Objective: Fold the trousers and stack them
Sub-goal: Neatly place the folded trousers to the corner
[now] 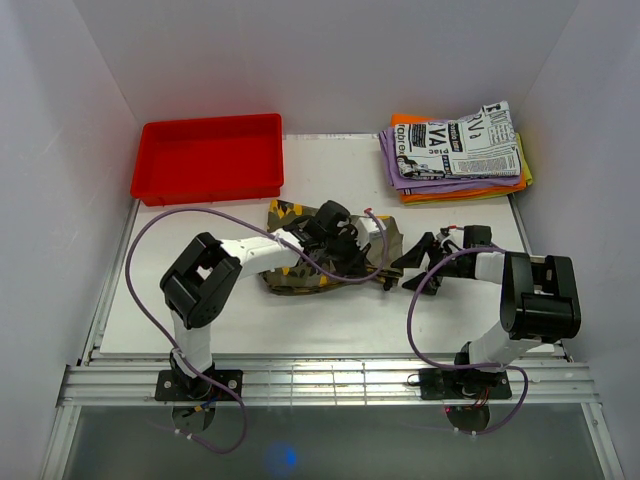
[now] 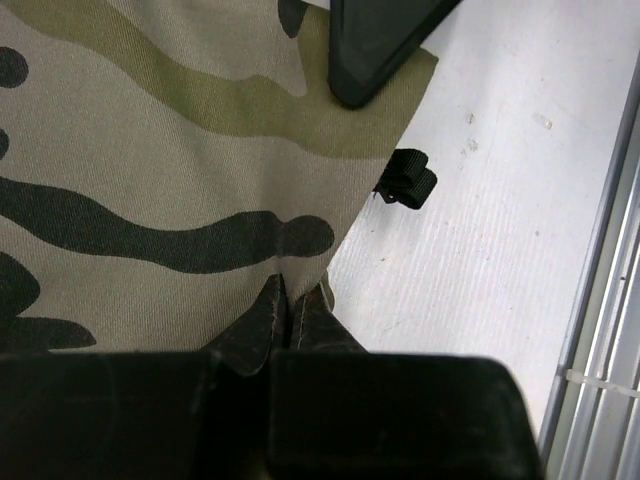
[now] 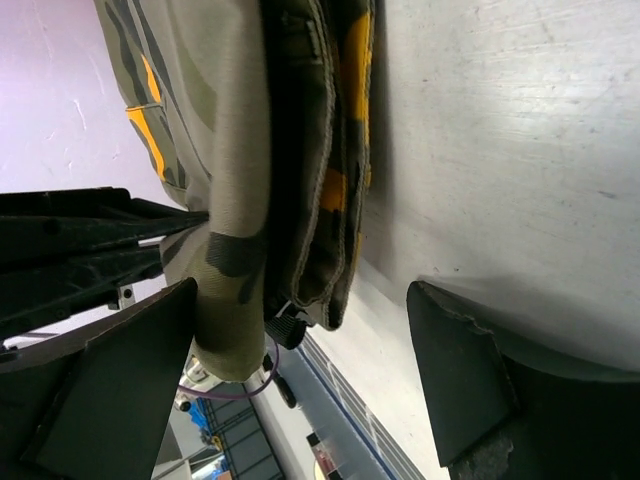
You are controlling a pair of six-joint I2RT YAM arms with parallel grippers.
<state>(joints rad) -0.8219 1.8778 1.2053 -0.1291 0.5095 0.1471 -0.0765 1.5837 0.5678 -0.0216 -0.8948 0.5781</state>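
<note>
The camouflage trousers [image 1: 300, 268] lie bunched in the middle of the table, olive, black and yellow-orange. My left gripper [image 1: 345, 250] is low over them, shut on the edge of the trousers [image 2: 180, 200]; its fingertips [image 2: 275, 310] pinch the cloth at the hem, beside a small black strap [image 2: 408, 184]. My right gripper [image 1: 418, 265] is open at the right end of the pile. In the right wrist view the layered trousers [image 3: 290, 170] hang between its spread fingers [image 3: 120, 390], not gripped.
A red tray [image 1: 210, 157] stands at the back left. A stack of folded garments, newspaper-print on purple and orange [image 1: 455, 150], lies at the back right. Purple cables loop over both arms. The metal rail [image 1: 320, 380] runs along the near edge.
</note>
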